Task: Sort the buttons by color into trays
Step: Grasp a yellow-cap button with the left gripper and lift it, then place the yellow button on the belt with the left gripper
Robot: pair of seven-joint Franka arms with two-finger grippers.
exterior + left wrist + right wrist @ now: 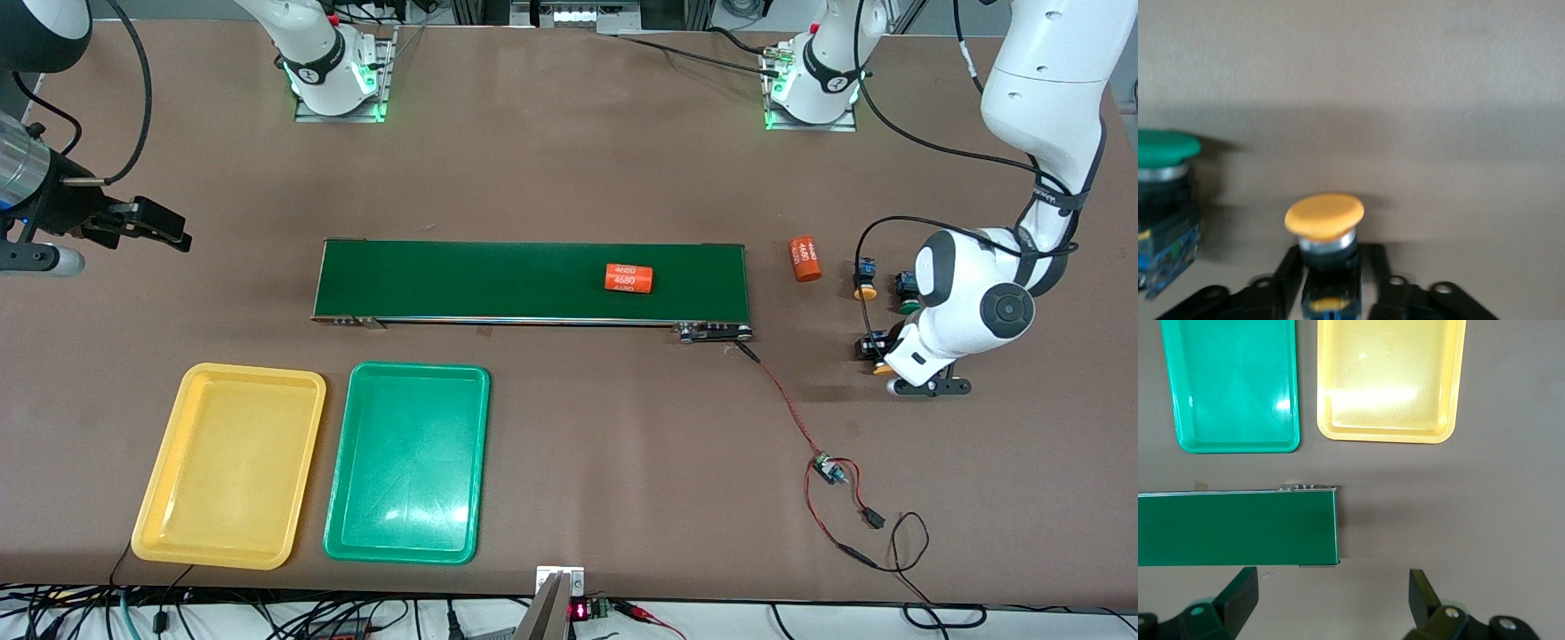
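Both trays, yellow tray [229, 464] and green tray [409, 462], lie empty. Left tool [1329, 293] is closed on a yellow-capped button [1325, 217] at its end of the worktop [569, 178]; right tool [1331, 597] waits wide. All four buttons remain unsorted.

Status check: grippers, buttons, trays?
Left gripper closed on yellow-capped button. Right gripper open, waiting. Yellow tray, green tray empty.

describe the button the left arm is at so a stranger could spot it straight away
Start at the long dark-green conveyor belt and go past its end toward the left arm's end of the table, to a cluster of small push-button switches. The one meant sits between the left pincer fingers: the yellow-capped button nearest the front camera, beside a green-capped button.
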